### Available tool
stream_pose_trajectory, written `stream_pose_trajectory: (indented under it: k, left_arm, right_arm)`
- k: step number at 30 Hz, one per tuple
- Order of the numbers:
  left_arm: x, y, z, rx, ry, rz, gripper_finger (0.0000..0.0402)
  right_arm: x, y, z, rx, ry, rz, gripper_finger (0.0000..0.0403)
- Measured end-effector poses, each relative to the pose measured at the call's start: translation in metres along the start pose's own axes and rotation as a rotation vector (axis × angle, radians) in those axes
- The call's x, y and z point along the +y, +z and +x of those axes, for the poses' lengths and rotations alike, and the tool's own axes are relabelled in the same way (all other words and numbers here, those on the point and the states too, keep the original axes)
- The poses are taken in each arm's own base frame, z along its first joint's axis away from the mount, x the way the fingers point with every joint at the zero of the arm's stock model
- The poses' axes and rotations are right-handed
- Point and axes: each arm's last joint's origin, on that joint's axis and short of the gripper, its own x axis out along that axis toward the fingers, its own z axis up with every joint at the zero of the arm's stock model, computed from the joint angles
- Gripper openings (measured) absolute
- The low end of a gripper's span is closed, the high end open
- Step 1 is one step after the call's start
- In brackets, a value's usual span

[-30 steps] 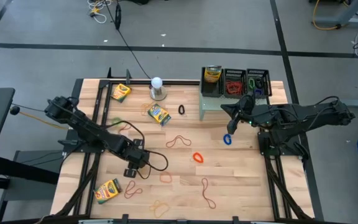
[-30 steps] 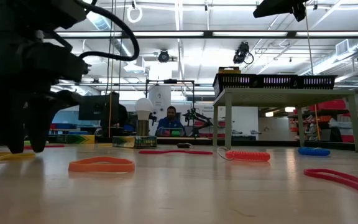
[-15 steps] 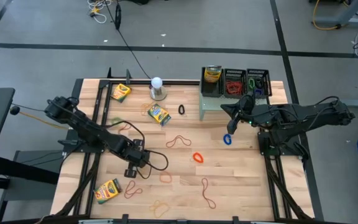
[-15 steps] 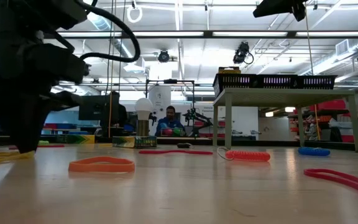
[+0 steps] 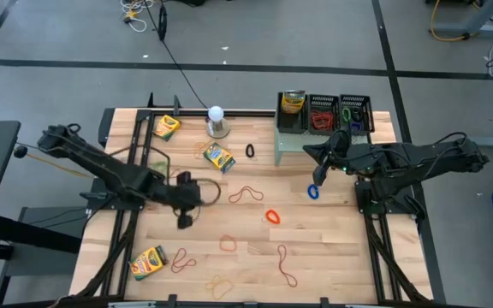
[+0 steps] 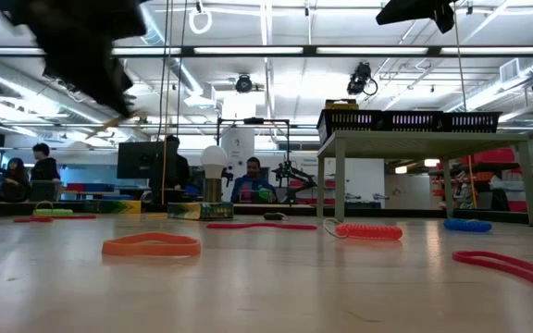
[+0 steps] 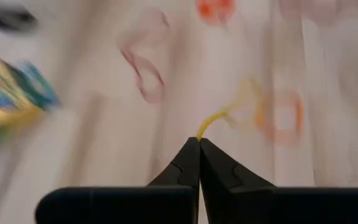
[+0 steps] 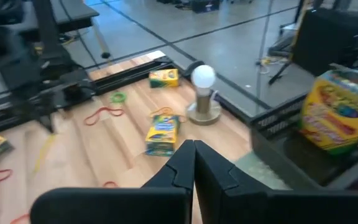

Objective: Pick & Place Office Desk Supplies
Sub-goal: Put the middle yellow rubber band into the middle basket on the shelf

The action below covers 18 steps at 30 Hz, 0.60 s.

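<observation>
Step in hand: the left gripper [image 7: 199,142] has its fingers pressed together on a thin yellow rubber band [image 7: 219,117], which trails from the fingertips; in the low view the gripper is clear of the table [image 5: 332,248]. I judge this the lift after a pick.

Rubber band, location: pinched at the left gripper's tips, above the table's left-centre area, roughly 9 o'clock from the table's middle in the high view.

Next move, judged: carry the band toward the black mesh baskets [image 5: 339,112] on the pale green riser [image 5: 291,141] at about 1 o'clock. The band is thin and limp, so the pinch must hold through the swing; release needs the tips over a basket opening.

Left arm pose: reaches in from the 9 o'clock edge, stretched low across the table, wrist near the centre-left, gripper pointing down.

Right arm pose: extends from the 3 o'clock edge, its gripper [image 8: 194,145] pressed together on nothing visible, hanging just in front of the riser, above a blue band [image 5: 313,191].

Other supplies: crayon boxes at 11 o'clock [image 5: 166,127], near centre [image 5: 219,157] and at 7 o'clock [image 5: 148,262]; an orange band [image 5: 273,216] and several red loops scattered toward 6 o'clock.

Risk, judged: the band slipping free in transit.
</observation>
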Motion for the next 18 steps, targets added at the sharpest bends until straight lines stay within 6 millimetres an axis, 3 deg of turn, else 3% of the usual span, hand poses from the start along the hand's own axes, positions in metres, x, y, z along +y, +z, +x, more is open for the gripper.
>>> stream_pose_trajectory:
  k: [11, 18]
  left_arm:
    - [0.031, 0.057, 0.010, -0.450, 0.095, -0.135, 0.0004]
    - [0.047, 0.081, 0.018, -0.603, 0.060, -0.161, 0.0004]
  right_arm:
    - [0.032, -0.010, 0.037, 0.090, 0.167, 0.080, 0.0019]
    - [0.049, -0.022, 0.068, 0.149, 0.221, 0.121, 0.0082]
